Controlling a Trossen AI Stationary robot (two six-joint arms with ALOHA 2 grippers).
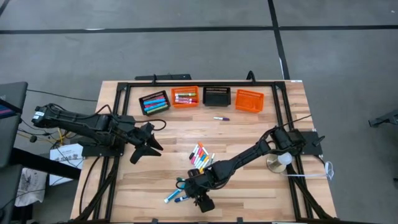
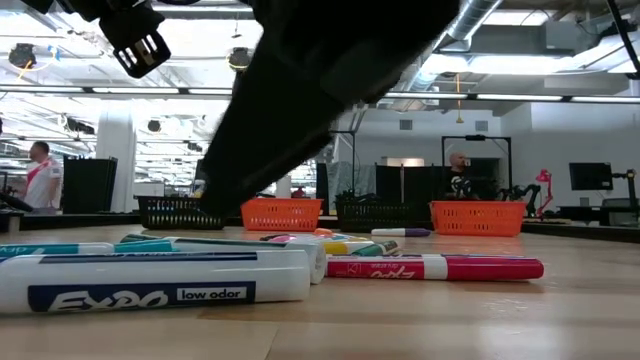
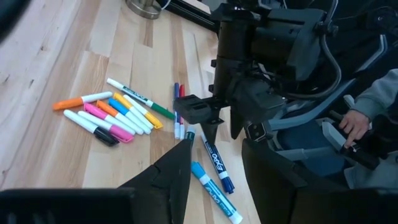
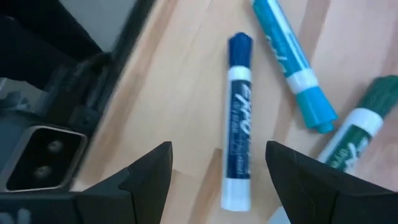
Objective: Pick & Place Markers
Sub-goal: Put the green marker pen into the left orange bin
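Target marker: a dark blue Expo marker (image 4: 239, 118), white barrel with a blue cap, lying flat on the wooden table (image 1: 261, 193) near its front edge, at the front end of the small blue-and-green cluster (image 1: 176, 194).
Long axis: in the right wrist view it runs from 12 to 6 o'clock, cap at 12, straight down the gap between the two fingers, so the jaws straddle the barrel across its width.
Way from the pincer: directly under the right gripper (image 1: 203, 203); marker and fingers are apart, nothing is held.
Right gripper state: jaws spread wide, one finger on each side of the barrel.
Nearest neighbours: a light blue marker (image 4: 292, 59) and a green marker (image 4: 360, 121) lie just beside it toward 2 and 3 o'clock, slanted; the far finger has the tighter margin.
Other markers: a fan of pink, orange, yellow and white ones (image 1: 201, 156) sits at 12 o'clock from the cluster in the high view; one purple marker (image 1: 221, 118) lies alone near the baskets.
Baskets: four in a row along the back edge; the left black basket (image 1: 154, 102) and the orange basket next to it (image 1: 185, 97) already hold markers.
Nearer arm: the right, by far. The left gripper (image 1: 148, 142) waits at about 10 o'clock from the cluster, well apart, its jaws partly open and empty.
Next move, as I judge it: a straight drop and close should take the barrel mid-length.
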